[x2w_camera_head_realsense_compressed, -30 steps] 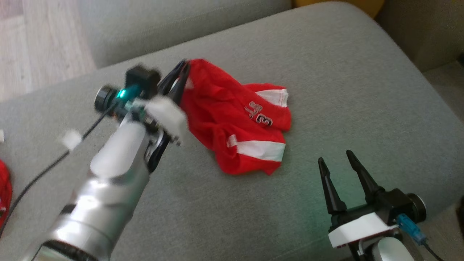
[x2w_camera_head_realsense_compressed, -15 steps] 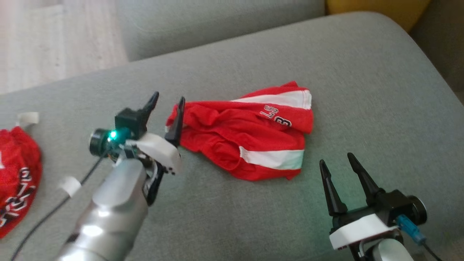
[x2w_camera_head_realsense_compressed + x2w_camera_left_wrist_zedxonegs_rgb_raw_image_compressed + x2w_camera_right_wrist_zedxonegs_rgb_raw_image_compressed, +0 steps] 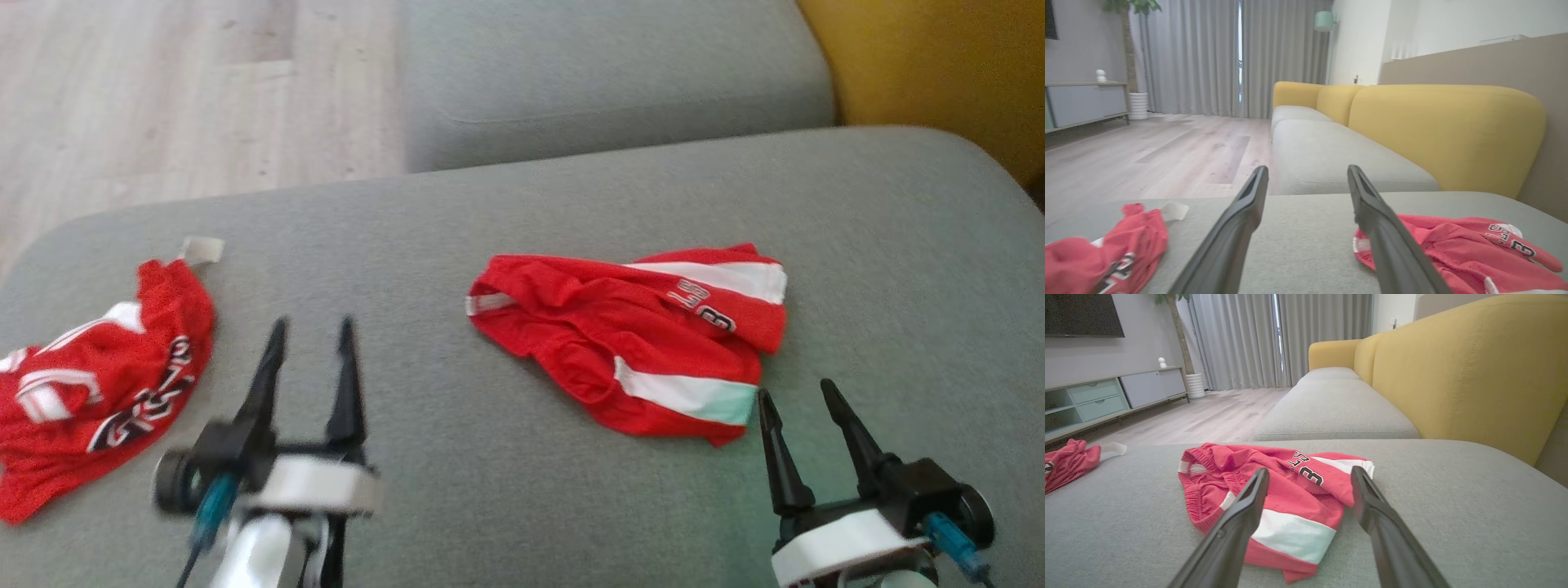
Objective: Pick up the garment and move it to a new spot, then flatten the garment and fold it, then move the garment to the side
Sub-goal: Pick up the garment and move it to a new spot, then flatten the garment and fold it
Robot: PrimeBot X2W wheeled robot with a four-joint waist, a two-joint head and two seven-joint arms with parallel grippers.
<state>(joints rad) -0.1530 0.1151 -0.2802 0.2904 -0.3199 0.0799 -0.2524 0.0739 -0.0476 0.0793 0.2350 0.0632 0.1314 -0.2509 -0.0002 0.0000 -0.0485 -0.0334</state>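
Note:
The garment (image 3: 645,343), red shorts with white stripes and a black number print, lies crumpled on the grey cushion (image 3: 522,212), right of centre. It also shows in the left wrist view as the garment (image 3: 1457,249) at lower right, and in the right wrist view as the garment (image 3: 1290,490) straight ahead. My left gripper (image 3: 312,331) stands open and empty, low at the left, well apart from the shorts. My right gripper (image 3: 798,390) is open too, its fingertips just short of the shorts' near white hem.
A second red garment (image 3: 90,384) with black lettering lies at the cushion's left edge, a small white tag (image 3: 202,249) beside it. Another grey seat cushion (image 3: 604,73) and a yellow backrest (image 3: 931,73) lie beyond. Wooden floor (image 3: 163,106) runs past the left edge.
My left gripper opened, let go of the garment's waistband and drew back to the lower left. The garment dropped flat onto the cushion. The head camera also shifted, bringing more of the second red garment into view.

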